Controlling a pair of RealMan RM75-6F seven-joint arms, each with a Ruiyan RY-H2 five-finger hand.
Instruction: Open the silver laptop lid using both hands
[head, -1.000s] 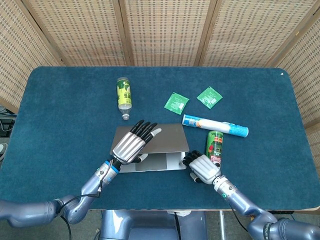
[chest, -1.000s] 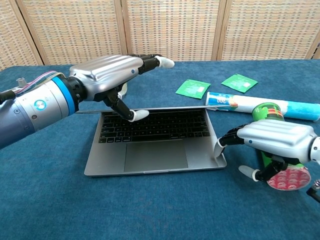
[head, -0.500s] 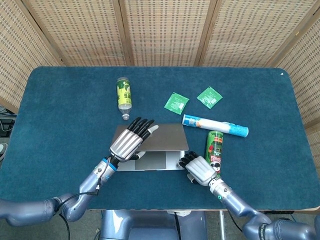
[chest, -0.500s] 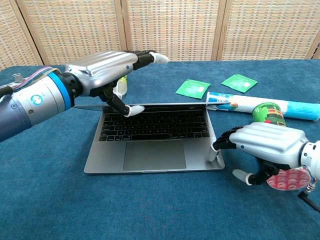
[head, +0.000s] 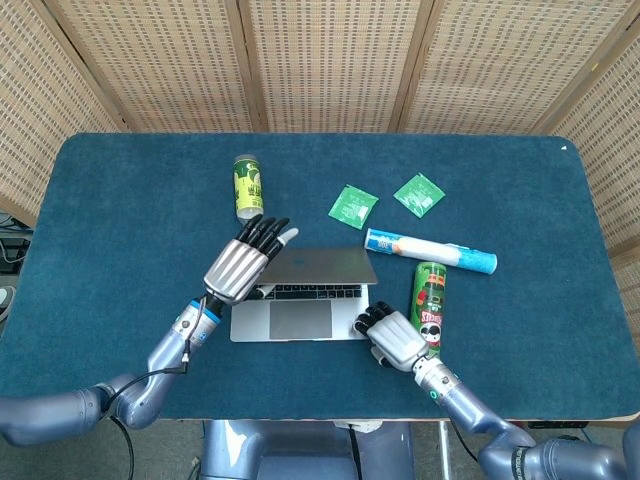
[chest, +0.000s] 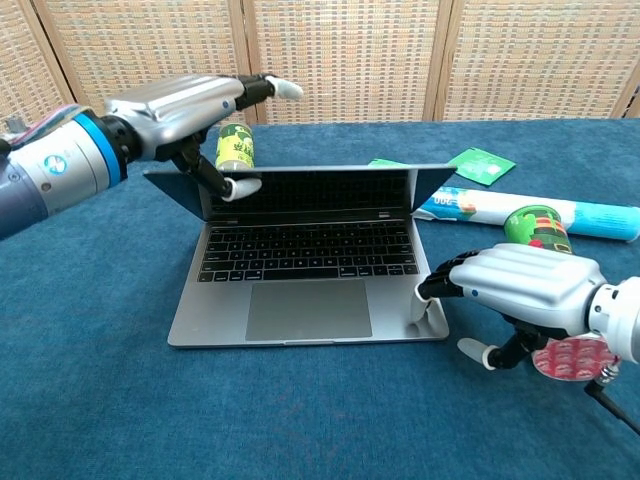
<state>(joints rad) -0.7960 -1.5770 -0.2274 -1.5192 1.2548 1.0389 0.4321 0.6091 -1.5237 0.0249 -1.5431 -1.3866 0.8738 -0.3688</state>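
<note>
Laptop (chest: 300, 270) lid part-raised near tabletop's front edge. Left hand's thumb lifted lid near its corner; right hand (chest: 520, 290), fingers together, pressed base corner.

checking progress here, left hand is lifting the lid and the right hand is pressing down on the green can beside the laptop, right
Not quite. The left hand is lifting the lid, but the right hand presses the silver laptop at its front right corner, not the green can. The chest view shows its fingertips on the base, with the can behind it.
</note>
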